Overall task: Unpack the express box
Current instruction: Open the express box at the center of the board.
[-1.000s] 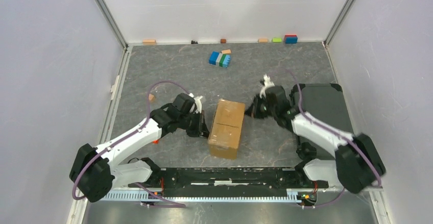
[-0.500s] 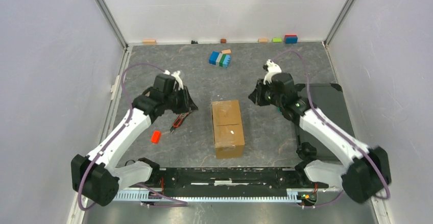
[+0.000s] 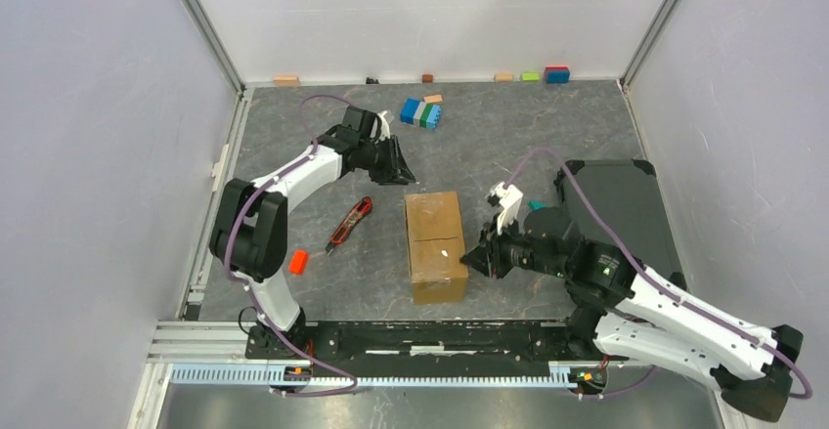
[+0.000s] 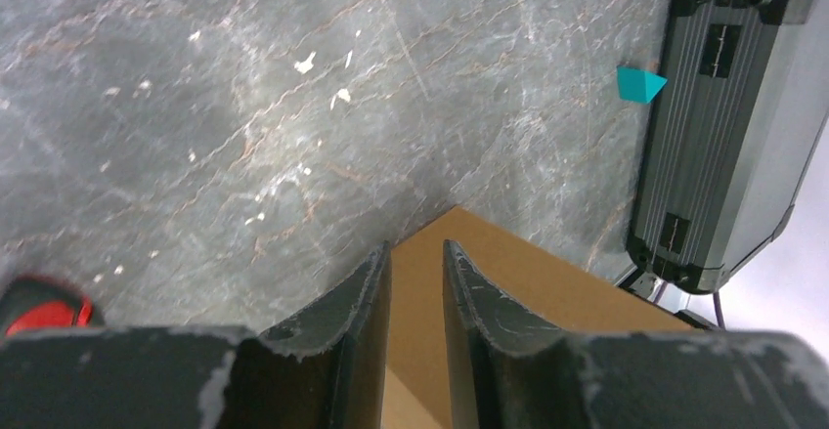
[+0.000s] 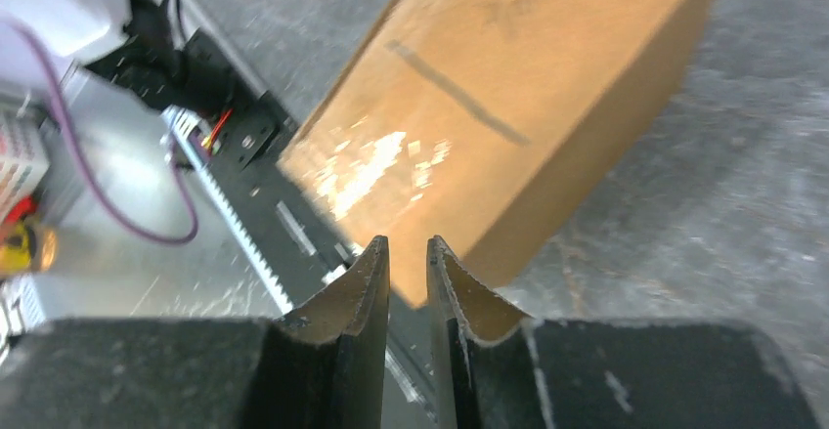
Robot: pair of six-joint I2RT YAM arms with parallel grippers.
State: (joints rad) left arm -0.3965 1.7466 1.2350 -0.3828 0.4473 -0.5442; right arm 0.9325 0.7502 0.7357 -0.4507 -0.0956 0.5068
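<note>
The express box (image 3: pixel 435 243) is a brown carton with its flaps shut and a taped seam, lying in the middle of the floor. My left gripper (image 3: pixel 399 169) hovers just beyond the box's far left corner, its jaws a narrow gap apart and empty. In the left wrist view that gripper (image 4: pixel 417 249) points at the box corner (image 4: pixel 508 292). My right gripper (image 3: pixel 476 260) is raised at the box's right side near its near end, jaws nearly together and empty. In the right wrist view that gripper (image 5: pixel 403 243) sits just off the box's near corner (image 5: pixel 508 87).
A red and black hand tool (image 3: pixel 350 220) and a red block (image 3: pixel 298 261) lie left of the box. A black case (image 3: pixel 611 209) lies to the right with a teal piece (image 3: pixel 536 204) beside it. A blue-green block cluster (image 3: pixel 421 113) lies behind, and small blocks line the back wall.
The left arm swung from the box's left side round to its far left corner. The right arm came from the far right over to the box's near right side. The box turned straight.
</note>
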